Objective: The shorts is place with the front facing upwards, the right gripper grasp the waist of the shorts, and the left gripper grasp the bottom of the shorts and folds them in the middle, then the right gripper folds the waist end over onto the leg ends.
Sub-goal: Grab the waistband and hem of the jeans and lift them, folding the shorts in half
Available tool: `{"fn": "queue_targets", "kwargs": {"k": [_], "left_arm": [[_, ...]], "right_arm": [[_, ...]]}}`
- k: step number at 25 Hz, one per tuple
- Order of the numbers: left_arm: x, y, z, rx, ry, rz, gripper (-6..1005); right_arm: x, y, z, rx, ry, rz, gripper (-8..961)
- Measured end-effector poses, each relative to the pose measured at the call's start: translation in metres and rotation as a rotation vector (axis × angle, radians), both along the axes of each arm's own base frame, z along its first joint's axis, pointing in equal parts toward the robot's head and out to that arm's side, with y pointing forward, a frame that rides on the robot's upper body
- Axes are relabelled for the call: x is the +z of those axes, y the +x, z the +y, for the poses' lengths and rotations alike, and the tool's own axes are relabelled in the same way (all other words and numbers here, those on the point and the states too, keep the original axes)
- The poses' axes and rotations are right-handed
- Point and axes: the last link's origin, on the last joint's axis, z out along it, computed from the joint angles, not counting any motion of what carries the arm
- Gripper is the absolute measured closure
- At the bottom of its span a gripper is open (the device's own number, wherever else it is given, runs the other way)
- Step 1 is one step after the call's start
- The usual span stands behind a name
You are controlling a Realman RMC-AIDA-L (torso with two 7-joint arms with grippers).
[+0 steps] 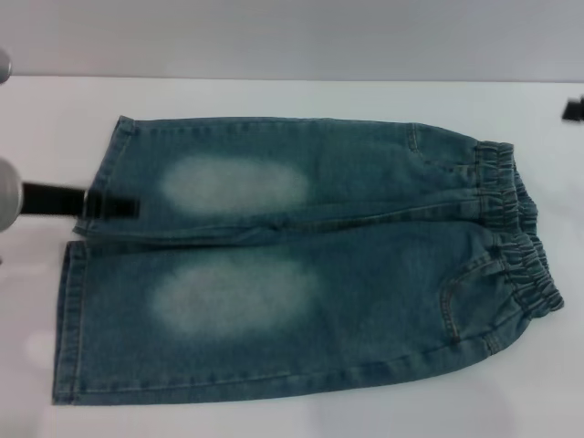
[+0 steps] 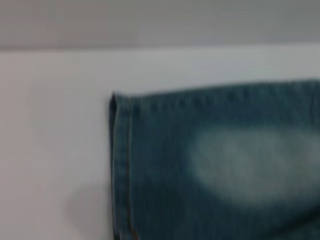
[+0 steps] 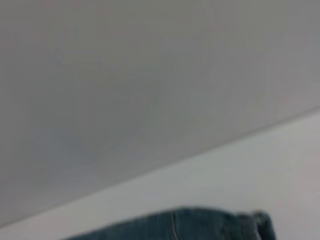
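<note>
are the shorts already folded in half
No, the shorts lie spread flat on the table, both legs side by side, hems toward the left gripper and the waistband at the opposite end.

Bright, even light; soft blur throughout, both wrist views badly unfocused.

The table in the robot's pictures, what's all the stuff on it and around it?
shorts: one pair, blue-green denim with a pale patch on each leg, lying flat on the table, front up.
waist: one gathered band, darker blue, at the shorts' end on the robot's right.
leg ends: two straight stitched hems, at the end on the robot's left.
table: one, white, under the shorts.
wall: one, grey, behind the table.
left gripper: one, black, at the far leg's hem, its tip over the denim.
right gripper: one, black, only a corner showing at the head view's right edge, near the waist.
</note>
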Motion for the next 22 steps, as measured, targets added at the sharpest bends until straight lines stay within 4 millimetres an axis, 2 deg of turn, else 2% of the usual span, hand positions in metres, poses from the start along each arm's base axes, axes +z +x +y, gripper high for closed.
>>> {"fn": "queue_targets", "kwargs": {"k": [2,9,11,12,16,18,22], "left_arm": [[0.006,0.000,-0.016,0.040,-0.045,0.009,184],[0.006,0.004,-0.040,0.115,-0.102,0.031,186],[0.006,0.004,-0.040,0.115,-0.102,0.031,186],[0.003,0.002,-0.049,0.166,-0.126,0.074,187],[-0.009,0.002,-0.064,0.241,-0.181,0.157,188],[-0.014,0.001,-0.069,0.273,-0.197,0.173,188],[-0.019,0.002,-0.073,0.300,-0.207,0.166,189]], "right_arm": [[0.000,0.004,-0.007,-0.022,-0.029,0.011,137],[-0.005,0.017,-0.023,-0.080,-0.085,0.010,138],[-0.003,0.022,-0.027,-0.096,-0.078,0.020,138],[-0.002,0.024,-0.029,-0.101,-0.076,0.022,138],[-0.002,0.032,-0.037,-0.116,-0.075,0.010,138],[-0.006,0.039,-0.040,-0.130,-0.087,0.013,138],[-0.008,0.041,-0.039,-0.127,-0.097,0.011,137]]}}
